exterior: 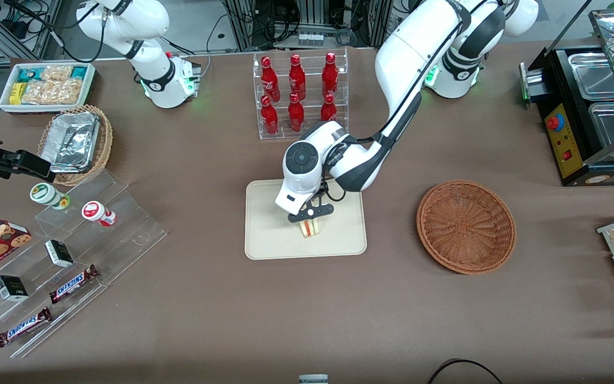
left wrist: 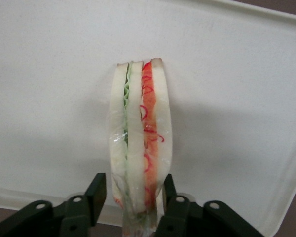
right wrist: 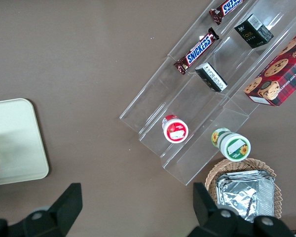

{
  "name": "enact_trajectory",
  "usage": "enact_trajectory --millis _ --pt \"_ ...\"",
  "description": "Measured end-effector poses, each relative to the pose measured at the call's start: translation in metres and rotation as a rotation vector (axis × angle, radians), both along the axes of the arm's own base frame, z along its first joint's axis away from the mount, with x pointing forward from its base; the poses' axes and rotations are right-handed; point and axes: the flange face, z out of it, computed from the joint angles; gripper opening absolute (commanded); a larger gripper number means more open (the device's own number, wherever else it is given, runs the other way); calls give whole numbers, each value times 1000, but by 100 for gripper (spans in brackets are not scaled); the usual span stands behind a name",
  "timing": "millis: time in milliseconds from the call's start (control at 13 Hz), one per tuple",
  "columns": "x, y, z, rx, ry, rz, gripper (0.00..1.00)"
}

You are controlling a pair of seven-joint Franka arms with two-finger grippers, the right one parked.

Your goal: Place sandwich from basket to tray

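— Cream-beige, flat, low-rimmed: the tray (exterior: 264, 234) is seen mid-table, nearer the camera than the rack of red bottles (exterior: 299, 90). What is seen over it?

— The sandwich (exterior: 310, 228) is there, being released at one end by the gripper (exterior: 311, 213). In the wrist view the sandwich (left wrist: 139, 143) is seen edge-on, with green and red layers between pale bread, and the jaws are opening from its two faces — one black finger (left wrist: 95, 195) on either side.

— Is it set down on the tray?

— That cannot be told; it is seen over the tray's (left wrist: 49, 98) middle, on edge.

— And the basket?

— The basket (exterior: 466, 226) is found well apart from the tray, toward the working arm's end of the table. Nothing is seen in it. A corner of the tray (right wrist: 15, 143) is also caught by the parked arm's camera.
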Motion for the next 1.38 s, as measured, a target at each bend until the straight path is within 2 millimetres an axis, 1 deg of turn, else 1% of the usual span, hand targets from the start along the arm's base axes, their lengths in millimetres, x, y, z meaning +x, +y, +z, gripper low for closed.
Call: enact_trajectory --millis 231,538,769,846,1077,1231,1385 --pt "9 -4 21 -22 -25 6 100" --pt "17 0 75 -48 -70 14 100" --pt "17 6 106 -44 -85 -12 100" --pt "20 12 117 -34 -90 -32 100" --pt "34 48 151 32 -86 -73 100" --pt "47 74 165 70 -83 -88 100" --pt "60 98 171 80 -88 -109 100"
